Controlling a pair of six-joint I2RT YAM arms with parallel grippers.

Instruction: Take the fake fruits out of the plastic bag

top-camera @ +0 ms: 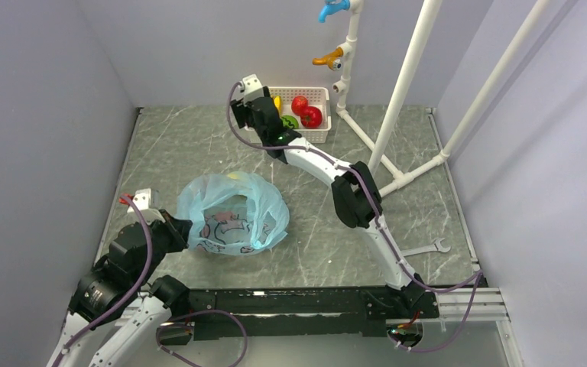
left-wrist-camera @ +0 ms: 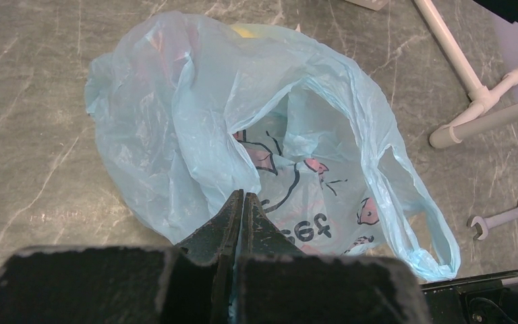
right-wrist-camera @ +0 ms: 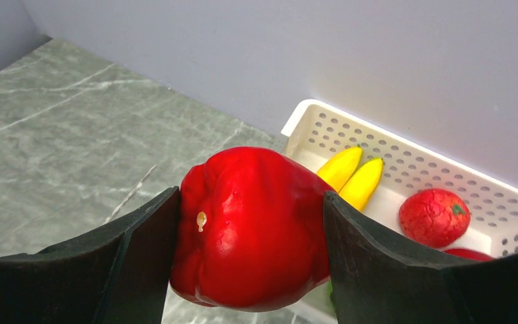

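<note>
A grey marbled table point(top-camera: 199, 145) fills the scene. The right gripper point(right-wrist-camera: 251, 202) has its jaws wide, pressed on both sides of a red pepper point(right-wrist-camera: 243, 243), in the air just short of the white basket point(right-wrist-camera: 391, 145) at 12 o'clock. The left gripper point(left-wrist-camera: 243, 202) is closed tight and seems to pinch the near edge of the bag point(left-wrist-camera: 310, 115), lying toward 8 o'clock. The step looks like delivery: the pepper needs carrying over the basket rim, then release. A yellow piece point(left-wrist-camera: 246, 30) shows through the bag, so work remains.
</note>
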